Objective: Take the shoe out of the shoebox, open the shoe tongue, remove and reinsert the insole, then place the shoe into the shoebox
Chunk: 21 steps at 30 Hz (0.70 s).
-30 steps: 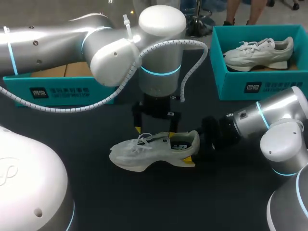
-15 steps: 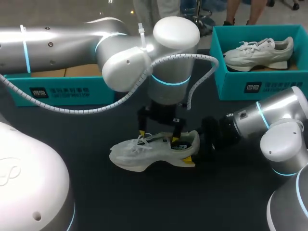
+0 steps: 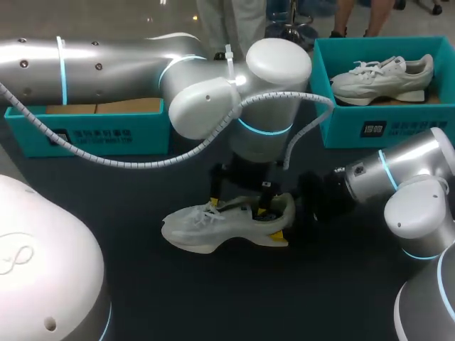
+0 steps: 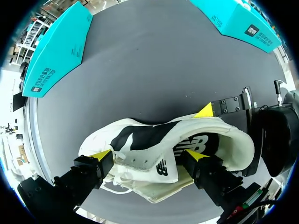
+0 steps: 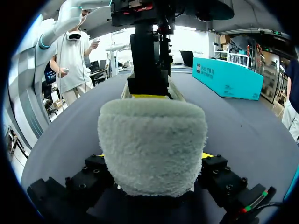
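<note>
Left arm has swung right and dropped. Left gripper [image 3: 237, 206] now sits spread astride the tongue [image 4: 156, 163]. Shoe [image 3: 220, 226] stands on the counter [image 3: 213, 298], heel pinched by right gripper [image 3: 286, 217]. Step in hand: opening the tongue. Next, probably: nip the tongue and draw it back.

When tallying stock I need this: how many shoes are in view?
2. One shoe lies on the table; a second shoe sits in the right shoebox. The left shoebox is partly hidden.

Robotics lab, robot arms [image 3: 106, 64], dark worktable [image 3: 213, 298], teal shoeboxes [image 3: 384, 121]
</note>
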### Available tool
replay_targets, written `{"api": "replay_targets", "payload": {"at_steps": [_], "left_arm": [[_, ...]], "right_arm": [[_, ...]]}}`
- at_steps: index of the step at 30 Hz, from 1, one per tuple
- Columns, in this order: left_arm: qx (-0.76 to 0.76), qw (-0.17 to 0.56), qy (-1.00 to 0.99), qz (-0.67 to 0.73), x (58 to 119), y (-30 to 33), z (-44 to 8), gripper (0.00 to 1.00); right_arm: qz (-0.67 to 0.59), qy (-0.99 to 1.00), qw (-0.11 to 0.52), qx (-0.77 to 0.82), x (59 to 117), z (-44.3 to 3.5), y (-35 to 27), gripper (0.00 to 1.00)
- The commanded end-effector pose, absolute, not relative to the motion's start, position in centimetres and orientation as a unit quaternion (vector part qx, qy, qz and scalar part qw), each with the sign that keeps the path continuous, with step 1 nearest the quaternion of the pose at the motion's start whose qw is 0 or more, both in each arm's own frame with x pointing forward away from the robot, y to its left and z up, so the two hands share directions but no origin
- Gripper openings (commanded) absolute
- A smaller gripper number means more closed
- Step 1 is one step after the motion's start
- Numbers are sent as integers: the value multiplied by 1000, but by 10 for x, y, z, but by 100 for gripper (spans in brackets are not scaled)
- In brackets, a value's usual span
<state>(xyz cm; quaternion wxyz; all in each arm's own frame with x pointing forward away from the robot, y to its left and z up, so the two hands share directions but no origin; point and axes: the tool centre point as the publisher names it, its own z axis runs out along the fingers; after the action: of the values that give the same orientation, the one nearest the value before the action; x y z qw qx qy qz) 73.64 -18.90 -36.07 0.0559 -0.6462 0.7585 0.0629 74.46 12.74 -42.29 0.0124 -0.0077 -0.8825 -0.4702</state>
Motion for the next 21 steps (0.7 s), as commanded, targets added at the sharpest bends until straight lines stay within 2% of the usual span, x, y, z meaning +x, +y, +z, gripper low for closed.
{"api": "replay_targets", "payload": {"at_steps": [1, 7, 18, 19, 20, 21], "left_arm": [[-652, 66, 752, 68, 735, -184, -358, 100], [-669, 83, 735, 73, 731, -171, -350, 100], [-703, 59, 705, 73, 727, -152, -338, 100], [-706, 52, 703, 70, 727, -151, -338, 96], [-709, 46, 701, 67, 727, -150, -337, 79], [-709, 39, 701, 67, 727, -150, -337, 71]], "right_arm": [[-468, -884, 12, -8, 744, -424, 131, 0], [-468, -884, 12, -8, 744, -424, 131, 0], [-468, -884, 12, -8, 744, -424, 131, 0], [-468, -884, 12, -8, 744, -424, 131, 0], [-468, -884, 12, -8, 744, -424, 131, 0], [-468, -884, 12, -8, 744, -424, 131, 0]]}}
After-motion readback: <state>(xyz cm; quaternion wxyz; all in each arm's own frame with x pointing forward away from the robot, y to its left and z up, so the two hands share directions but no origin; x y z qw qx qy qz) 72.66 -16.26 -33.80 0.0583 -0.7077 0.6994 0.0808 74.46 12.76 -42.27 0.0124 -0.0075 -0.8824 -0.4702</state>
